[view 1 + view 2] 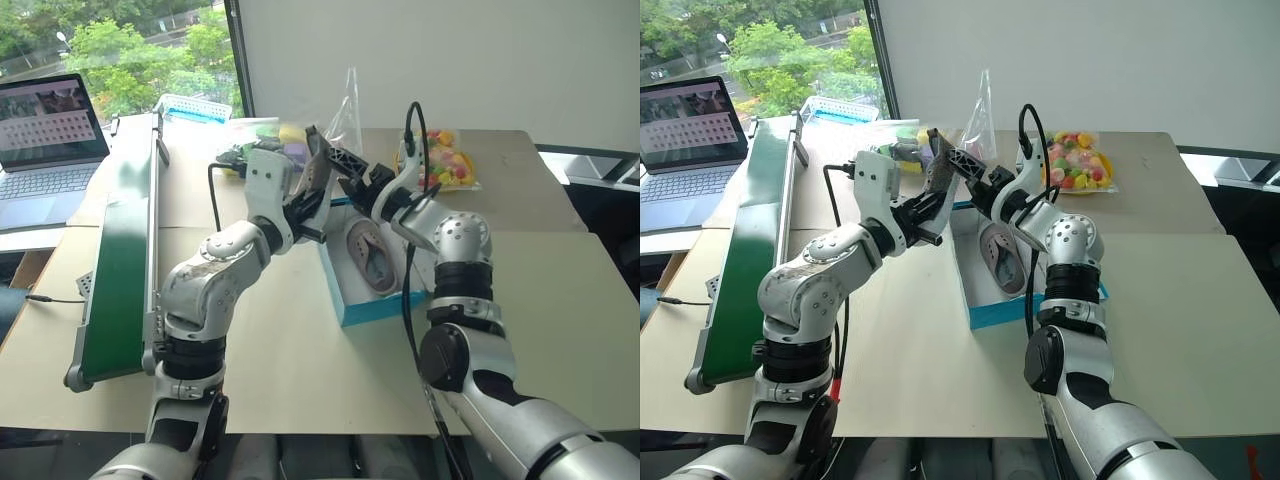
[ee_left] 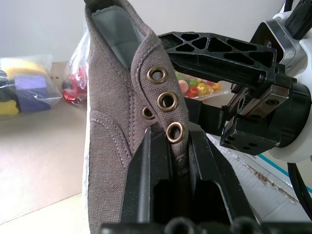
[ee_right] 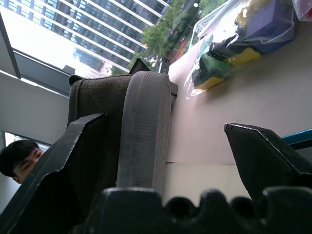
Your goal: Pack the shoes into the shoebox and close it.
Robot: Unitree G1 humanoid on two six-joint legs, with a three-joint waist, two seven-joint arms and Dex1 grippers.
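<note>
Pale bench (image 1: 300, 370) carries the blue shoebox (image 1: 372, 305) at the frame's centre, one shoe (image 1: 368, 258) already lying inside it. A second shoe (image 1: 940, 172) hangs in the air just above the box's upper left corner. It looks light and soft, its canvas side likely to fold, so the stiffer sole or heel seems the better hold. Left tool (image 2: 170, 170) is clamped on its eyelet edge. Right tool (image 3: 170, 161), jaws spread wide, straddles the sole without squeezing it.
</note>
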